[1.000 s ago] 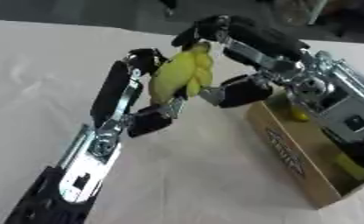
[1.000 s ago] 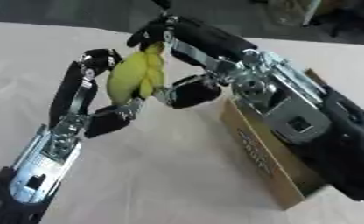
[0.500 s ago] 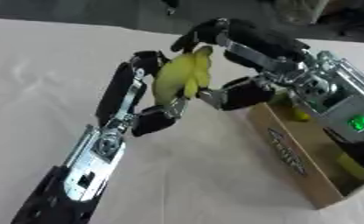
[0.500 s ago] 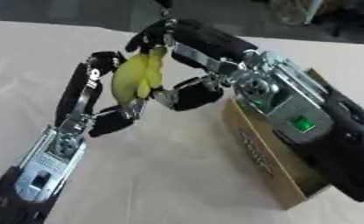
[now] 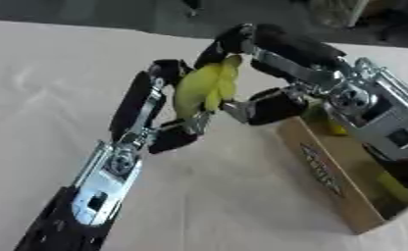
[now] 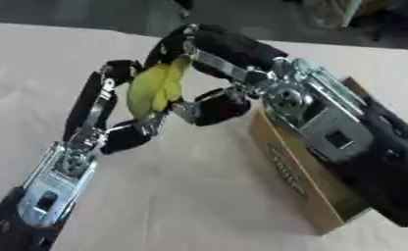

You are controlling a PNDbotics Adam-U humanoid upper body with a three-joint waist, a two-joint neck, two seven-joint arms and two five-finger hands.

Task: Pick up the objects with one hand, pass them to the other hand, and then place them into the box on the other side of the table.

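Left eye view shows your two hands meeting above the middle of the counter (image 5: pixel 36 88), with the banana (image 5: pixel 203 89) held up between them. Your left hand (image 5: pixel 160 117) comes in from the lower left, its fingers curled along the banana's left side and its thumb hooked under the lower end. Your right hand (image 5: pixel 267 63) reaches in from the right, fingers arched over the banana's top end and thumb closing in from the right side, so both hands have hold of it at once. The banana hangs nearly upright, clear of the counter's cloth.

Just beside your right hand, toward the counter's right edge, sits the box (image 5: pixel 327 176), open at the top, its long printed side facing you. Something yellow (image 5: pixel 395 187) already lies inside it. Your right forearm crosses above the box's far end and hides part of the opening.

Left of the hands you have bare cloth running out to the counter's left and far edges. The near edge is out of sight.
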